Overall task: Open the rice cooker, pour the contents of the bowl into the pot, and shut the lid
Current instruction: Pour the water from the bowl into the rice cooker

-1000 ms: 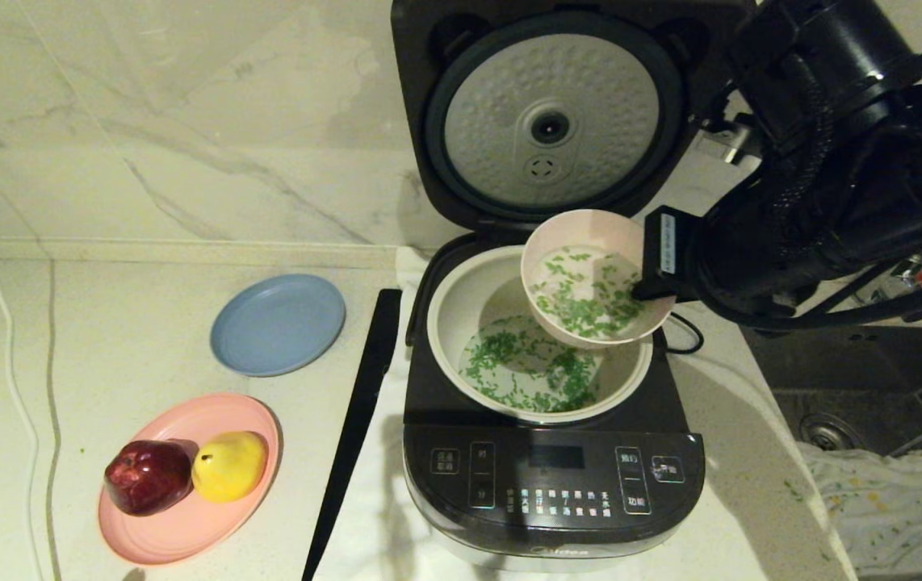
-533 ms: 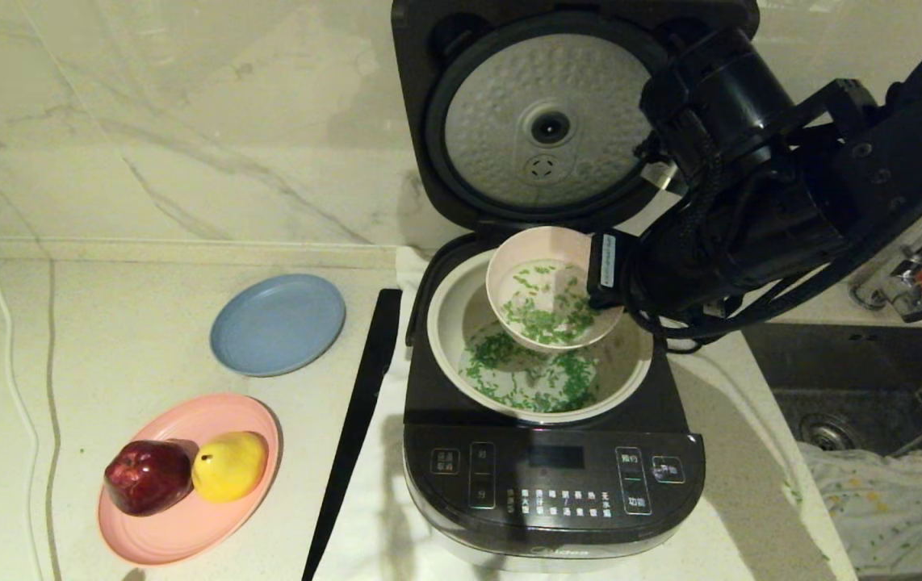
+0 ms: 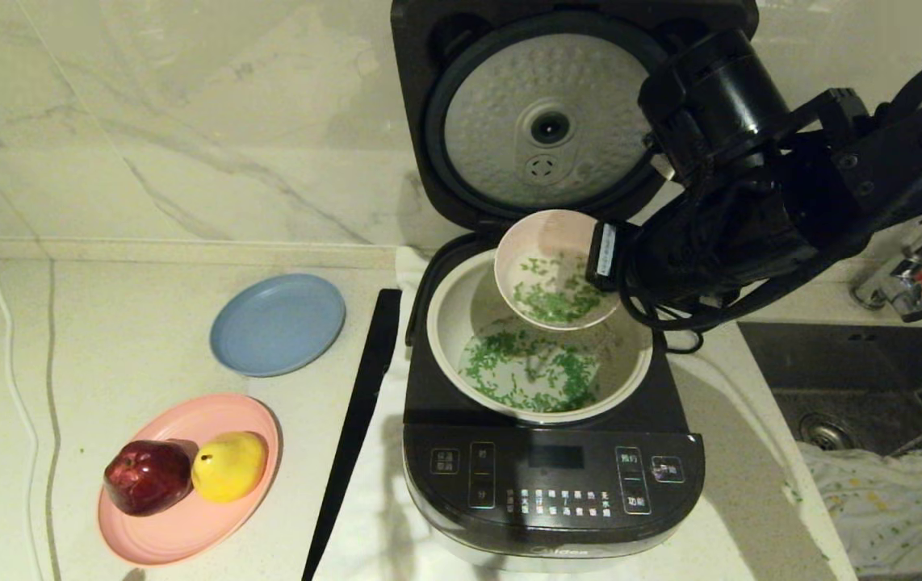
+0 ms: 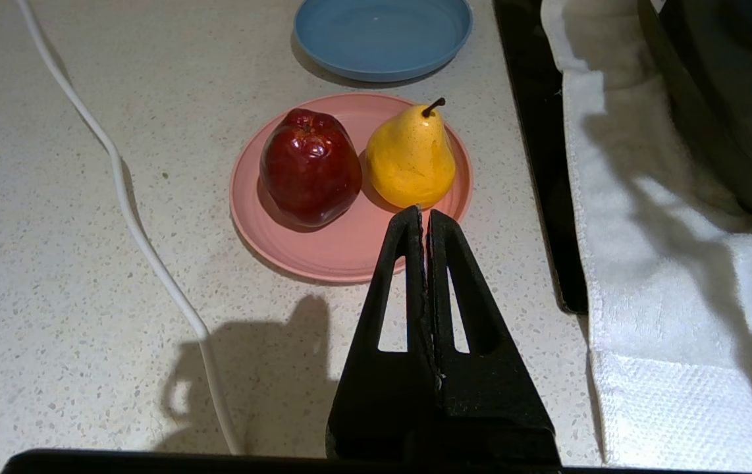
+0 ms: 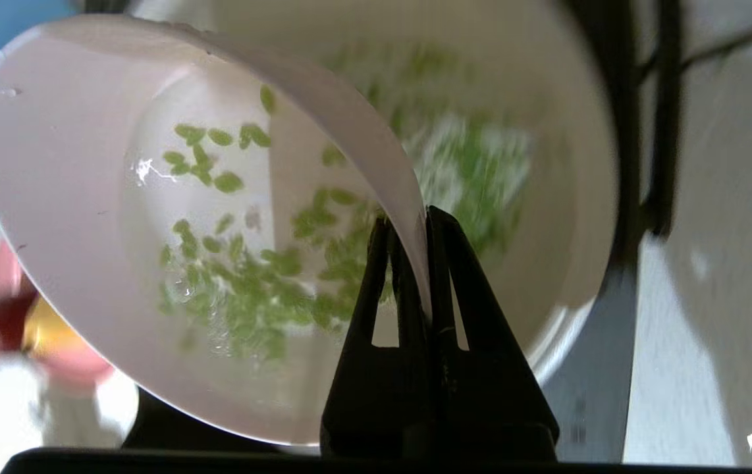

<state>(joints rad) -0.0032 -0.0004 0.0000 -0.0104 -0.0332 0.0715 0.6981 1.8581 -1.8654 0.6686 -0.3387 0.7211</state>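
The dark grey rice cooker (image 3: 550, 484) stands open, its lid (image 3: 550, 121) upright at the back with the silver dimpled disc facing me. My right gripper (image 3: 602, 262) is shut on the rim of the pale pink bowl (image 3: 546, 258), which is tilted over the back of the cream-white pot (image 3: 449, 339). Green bits in clear liquid (image 3: 558, 305) still lie in the low side of the bowl (image 5: 86, 230); more contents (image 3: 530, 375) lie on the pot's floor. My left gripper (image 4: 423, 217) hangs shut and empty above the counter, near the pink plate.
A pink plate (image 3: 178, 524) with a red apple (image 3: 146, 476) and a yellow pear (image 3: 228, 466) sits front left, a blue plate (image 3: 277, 323) behind it. A black strip (image 3: 360, 411) and white towel (image 4: 646, 263) lie beside the cooker. A sink (image 3: 857, 395) with a cloth (image 3: 889, 500) is on the right.
The right arm carried the bowl leftward over the pot and tipped it further. The green bits in the pot look the same as before, and those in the bowl have not yet poured out.
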